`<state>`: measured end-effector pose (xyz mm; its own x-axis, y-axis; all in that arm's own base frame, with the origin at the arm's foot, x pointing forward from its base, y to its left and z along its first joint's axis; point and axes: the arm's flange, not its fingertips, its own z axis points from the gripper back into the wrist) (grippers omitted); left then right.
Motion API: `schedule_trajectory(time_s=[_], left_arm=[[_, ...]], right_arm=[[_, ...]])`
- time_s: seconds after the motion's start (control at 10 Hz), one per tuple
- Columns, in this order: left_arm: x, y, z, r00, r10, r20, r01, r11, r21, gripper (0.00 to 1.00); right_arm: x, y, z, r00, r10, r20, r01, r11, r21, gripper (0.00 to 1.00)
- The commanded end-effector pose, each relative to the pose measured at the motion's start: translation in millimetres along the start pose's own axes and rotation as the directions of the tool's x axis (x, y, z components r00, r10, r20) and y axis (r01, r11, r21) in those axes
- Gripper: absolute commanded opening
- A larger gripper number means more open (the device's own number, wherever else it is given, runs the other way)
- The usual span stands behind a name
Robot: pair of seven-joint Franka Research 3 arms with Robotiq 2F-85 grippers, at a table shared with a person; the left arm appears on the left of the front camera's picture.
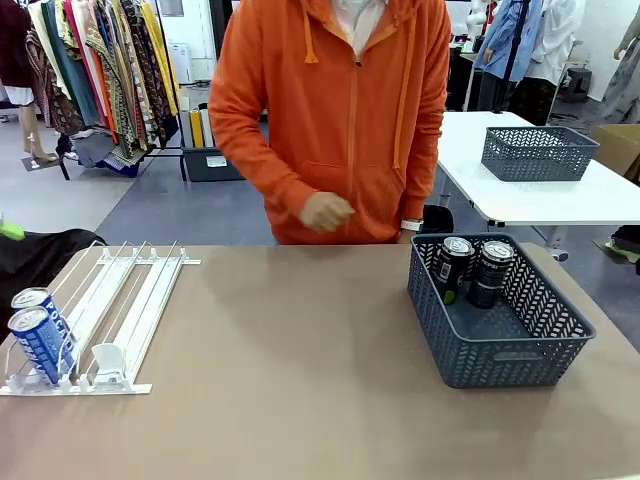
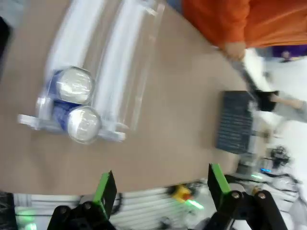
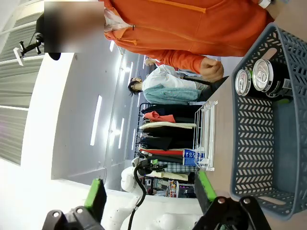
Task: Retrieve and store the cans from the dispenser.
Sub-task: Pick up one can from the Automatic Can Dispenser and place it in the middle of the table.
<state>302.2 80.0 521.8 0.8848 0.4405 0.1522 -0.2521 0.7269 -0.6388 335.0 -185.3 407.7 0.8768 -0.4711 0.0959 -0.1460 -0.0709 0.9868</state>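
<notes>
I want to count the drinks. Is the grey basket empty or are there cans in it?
Not empty. Two dark cans stand upright at the far end of the grey basket, silver tops up.

Looks like a clothing shop floor used as a test space. Racks of hanging clothes [image 1: 110, 70] stand at the back on a grey floor [image 1: 180, 210]. A white table [image 1: 600, 195] holds a mesh basket [image 1: 538, 152], and a retail-style dispenser [image 1: 130, 300] lies on the brown table [image 1: 300, 380].

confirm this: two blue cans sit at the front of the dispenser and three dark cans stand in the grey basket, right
Not quite. The grey basket holds two dark cans, not three. The front view shows both standing upright at its far end. The rest holds: two blue cans sit at the front of the dispenser.
</notes>
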Motion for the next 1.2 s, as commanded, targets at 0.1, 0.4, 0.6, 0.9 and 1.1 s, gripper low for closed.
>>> schedule_trajectory(time_s=[0.1, 0.4, 0.6, 0.9, 1.1], left_arm=[[-15, -34, -23, 0.973, -0.207, -0.102, 0.221, 0.715, 0.663, 1.0], [-9, -48, -42, 0.984, -0.157, -0.088, 0.166, 0.598, 0.785, 1.0], [-15, -43, -44, 0.985, -0.168, -0.028, 0.136, 0.677, 0.723, 1.0], [-15, -43, -44, 0.985, -0.168, -0.028, 0.136, 0.677, 0.723, 1.0], [-9, -50, -66, 0.967, -0.227, -0.112, 0.243, 0.709, 0.662, 1.0]], right_arm=[[1, 3, 1, 1.0, 0.012, -0.018, -0.012, 1.0, -0.003, 1.0], [1, 3, 1, 1.0, 0.012, -0.018, -0.012, 1.0, -0.003, 1.0], [1, 3, 1, 1.0, 0.012, -0.018, -0.012, 1.0, -0.003, 1.0], [1, 3, 1, 1.0, 0.012, -0.018, -0.012, 1.0, -0.003, 1.0], [1, 3, 1, 1.0, 0.012, -0.018, -0.012, 1.0, -0.003, 1.0]])
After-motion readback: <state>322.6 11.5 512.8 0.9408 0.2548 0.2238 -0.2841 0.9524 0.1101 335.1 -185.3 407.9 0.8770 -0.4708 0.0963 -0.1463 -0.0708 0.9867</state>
